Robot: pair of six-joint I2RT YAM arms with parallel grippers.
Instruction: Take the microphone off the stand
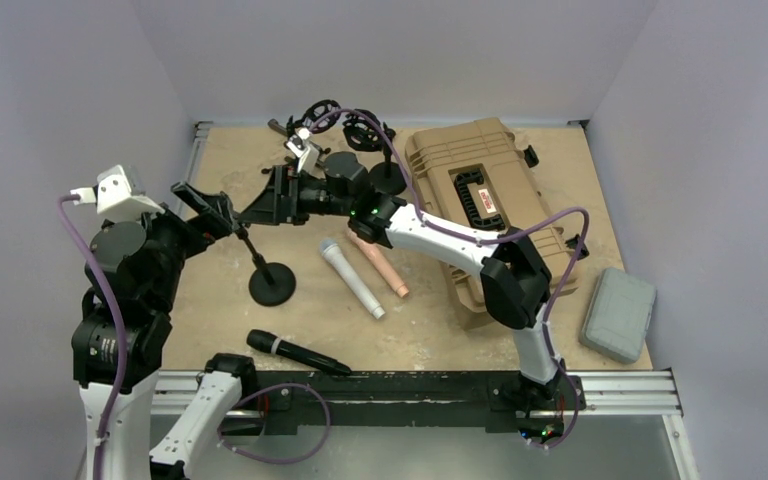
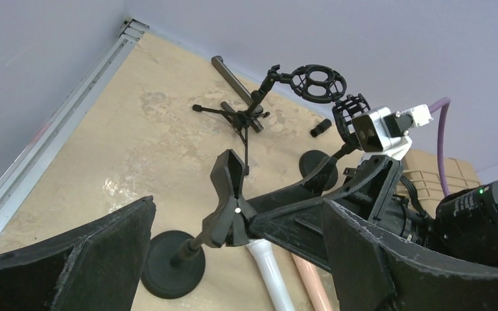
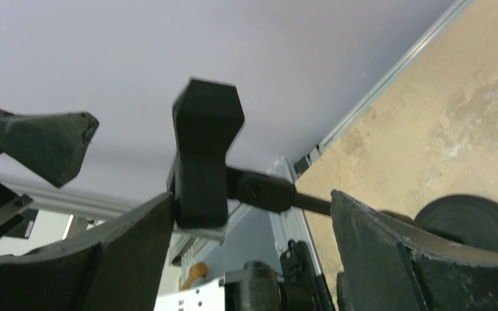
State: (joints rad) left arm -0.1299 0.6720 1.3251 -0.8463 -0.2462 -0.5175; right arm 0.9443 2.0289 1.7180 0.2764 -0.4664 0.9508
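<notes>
Both arms meet at the stand (image 1: 272,283) on the table (image 1: 230,150), left of the tan case (image 1: 450,160). The left gripper (image 2: 238,204) and right gripper (image 3: 249,194) both hang released, fingers spread wide either side of the stand's clip (image 3: 201,162) and gripping nothing. The clip looks empty. Three mics lie flat on the table: a white mic (image 1: 352,280) and a pink mic (image 1: 385,270) side by side just right of the stand's base, and a black mic (image 1: 290,350) near the front edge. Which one is the task's mic cannot be told. Removal appears finished; the next move calls for drawing both claws back without tipping the stand.
</notes>
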